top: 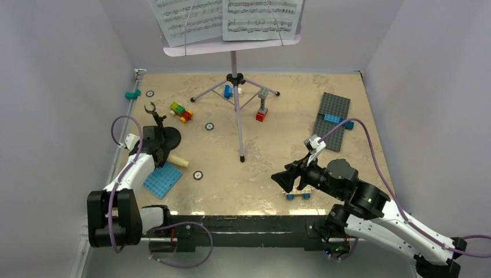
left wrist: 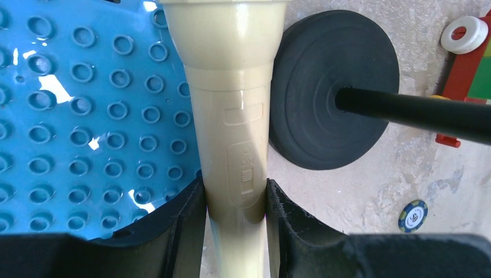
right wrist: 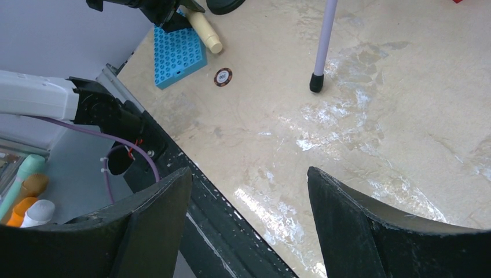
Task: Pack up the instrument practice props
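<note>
My left gripper (left wrist: 234, 194) is shut on the cream-yellow toy microphone (left wrist: 234, 116), which lies along the edge of the blue studded baseplate (left wrist: 87, 116). In the top view the gripper (top: 159, 155) sits over the microphone (top: 178, 160). The black round-base mic stand (left wrist: 333, 87) stands just beside it, at the left of the table (top: 168, 138). The lilac music stand (top: 234, 49) on its thin tripod stands at the back centre and holds two white sheet-music pages (top: 191, 20). My right gripper (top: 285, 178) is open and empty above the table's front edge (right wrist: 249, 197).
A grey baseplate (top: 333, 119) with blue bricks lies at the right. Coloured bricks (top: 181, 111) and a small brick tower (top: 262, 107) sit near the tripod legs. Round chips (top: 198, 174) lie on the table. A small brick piece (top: 298, 194) sits under my right arm.
</note>
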You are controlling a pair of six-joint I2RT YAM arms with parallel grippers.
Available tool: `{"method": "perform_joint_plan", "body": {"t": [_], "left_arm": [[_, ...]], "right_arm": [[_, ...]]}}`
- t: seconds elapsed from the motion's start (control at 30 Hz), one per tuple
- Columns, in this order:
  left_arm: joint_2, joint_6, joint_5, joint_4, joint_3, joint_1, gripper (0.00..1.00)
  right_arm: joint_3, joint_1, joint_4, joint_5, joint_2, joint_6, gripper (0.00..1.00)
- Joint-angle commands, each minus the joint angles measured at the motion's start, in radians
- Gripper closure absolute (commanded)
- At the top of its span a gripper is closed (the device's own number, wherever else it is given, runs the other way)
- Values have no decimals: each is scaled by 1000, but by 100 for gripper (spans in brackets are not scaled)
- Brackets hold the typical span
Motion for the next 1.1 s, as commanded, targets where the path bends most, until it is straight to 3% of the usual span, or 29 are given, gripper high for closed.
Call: {"method": "perform_joint_plan", "body": {"t": [0.0, 0.17, 0.47, 0.6, 1.03, 1.07], "left_arm": [[41, 36, 11, 80, 50, 24, 98], [69, 45, 17, 89, 39, 27, 75], [74, 58, 29, 86, 43, 27, 47], [70, 60, 34, 80, 42, 27, 30], [-122, 77, 130, 36, 68, 26, 17], [-145, 82, 150, 35, 72, 25, 12]], "right_arm": [[6, -2, -5, 29, -13, -16, 23], [-1, -2, -2, 33, -11, -17, 23], [-3, -2, -1, 34, -10, -19, 23], [-9, -2, -4, 37, -15, -17, 23], [-9, -2, 5, 40, -2, -24, 23], [-8, -2, 7, 41, 2, -27, 23]]}}
